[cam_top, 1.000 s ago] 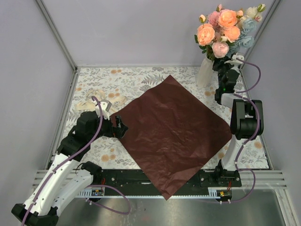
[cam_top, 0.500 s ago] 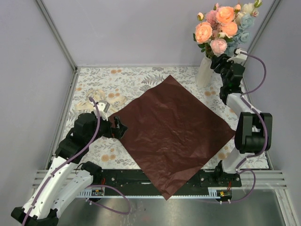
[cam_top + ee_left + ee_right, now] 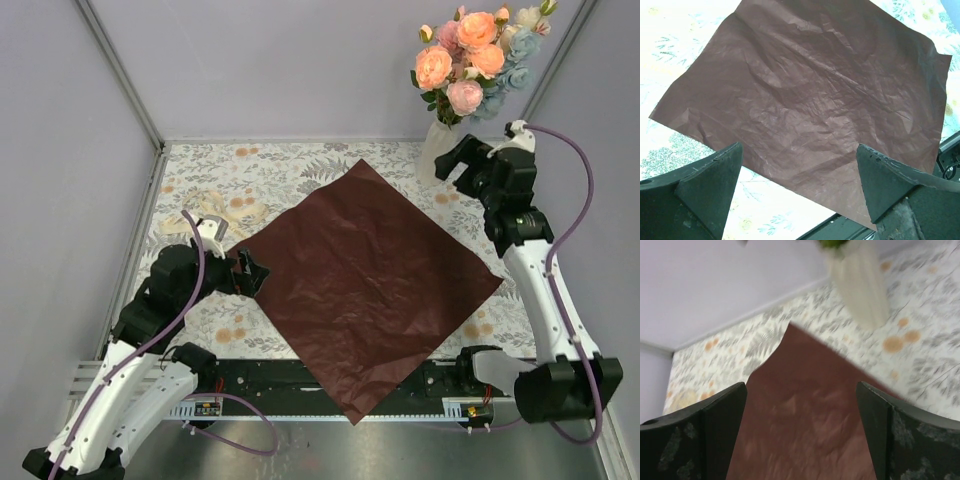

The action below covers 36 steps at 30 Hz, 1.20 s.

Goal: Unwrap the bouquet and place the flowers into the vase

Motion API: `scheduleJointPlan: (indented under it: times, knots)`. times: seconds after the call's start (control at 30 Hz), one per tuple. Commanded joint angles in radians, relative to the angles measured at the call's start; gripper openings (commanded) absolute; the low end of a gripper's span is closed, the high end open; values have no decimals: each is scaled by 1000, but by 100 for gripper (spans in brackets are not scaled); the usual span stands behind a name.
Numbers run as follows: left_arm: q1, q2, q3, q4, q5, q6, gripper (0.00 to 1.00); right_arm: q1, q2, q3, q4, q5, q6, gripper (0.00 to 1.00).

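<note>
Change: right jaws have released the flowers [image 3: 470, 50]; backed off, wide and empty | Flowers: upright in the vase [image 3: 436, 152], far right corner of desk [image 3: 290, 168] | Wrapping paper [image 3: 370, 280]: flat, mid-desk | Left jaws: wide, empty | Task: looks complete

— What is spread over the work surface?
— A pale tablecloth [image 3: 300, 165], lying flat, printed with grey ferns and orange blooms.
— And around it?
— Plain lilac walls [image 3: 280, 60] on three sides, with metal posts [image 3: 118, 70] slanting up at the back corners. A black rail [image 3: 270, 375] runs along the near edge, with a grey metal sheet [image 3: 400, 450] in front.
</note>
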Motion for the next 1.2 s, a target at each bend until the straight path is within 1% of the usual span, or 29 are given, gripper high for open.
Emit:
scheduleJointPlan:
  times: [0.0,0.07,0.13,0.17,0.27,0.43,0.53,0.63,0.77,1.0,1.17]
  knots:
    - [-4,-18,32,67,37,-40,99,80,-136,1,-301,-23,96,99]
    - [-4,-23,55,70,58,-64,99,90,-171,-20,-338,-153,113,99]
    - [-4,-25,81,70,70,-81,99,117,-217,-48,-378,-226,126,99]
    - [-4,-25,95,67,72,-83,99,142,-239,-69,-388,-241,128,99]
    - [-4,-20,121,50,55,-83,99,171,-344,-155,-410,-224,165,99]
    - [-4,-14,138,28,23,-75,99,173,-545,-252,-390,-292,168,99]
    - [-4,-15,144,27,14,-84,99,173,-624,-272,-358,-335,189,100]
    - [-4,-14,151,31,21,-93,99,173,-639,-247,-361,-339,186,99]
    - [-4,-2,169,39,29,-92,99,171,-615,-224,-361,-359,173,99]
    - [-4,-8,175,36,-26,-81,99,173,-609,-203,-362,-353,139,99]
    - [-4,-21,171,30,-39,-63,99,173,-593,-195,-362,-355,114,99]
